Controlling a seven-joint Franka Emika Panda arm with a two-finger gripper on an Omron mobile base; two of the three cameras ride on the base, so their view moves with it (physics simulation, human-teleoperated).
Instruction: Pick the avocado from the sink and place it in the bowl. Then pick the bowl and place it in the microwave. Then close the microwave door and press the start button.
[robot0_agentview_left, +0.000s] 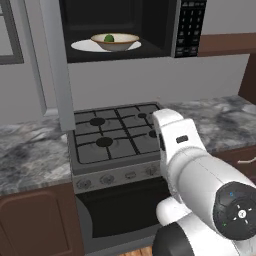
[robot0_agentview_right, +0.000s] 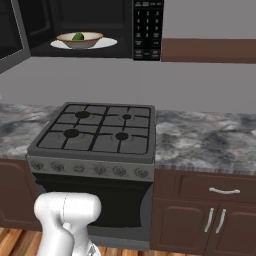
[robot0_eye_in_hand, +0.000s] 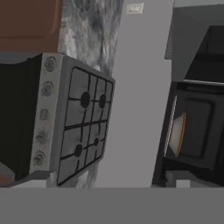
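The black microwave (robot0_agentview_left: 150, 20) hangs open above the stove. Inside it, the cream-tan bowl (robot0_agentview_left: 115, 42) rests on a white round plate, with the dark green avocado (robot0_agentview_left: 109, 38) in it. The right base view shows the same bowl (robot0_agentview_right: 79, 41) and avocado (robot0_agentview_right: 78, 36). The microwave door (robot0_agentview_left: 55, 65) is swung out to the left, seen edge-on. The keypad strip (robot0_agentview_right: 147, 30) is on the microwave's right. My gripper (robot0_eye_in_hand: 103, 180) is open and holds nothing. It hangs back in front of the stove, with the bowl (robot0_eye_in_hand: 177, 133) at the right of its rolled view. The sink is out of view.
A grey gas stove (robot0_agentview_right: 97, 130) with a black oven front stands directly below the microwave. Marbled grey counter (robot0_agentview_right: 205, 137) runs on both sides over brown cabinets (robot0_agentview_right: 215, 215). My white arm (robot0_agentview_left: 185, 160) rises in front of the stove's right side.
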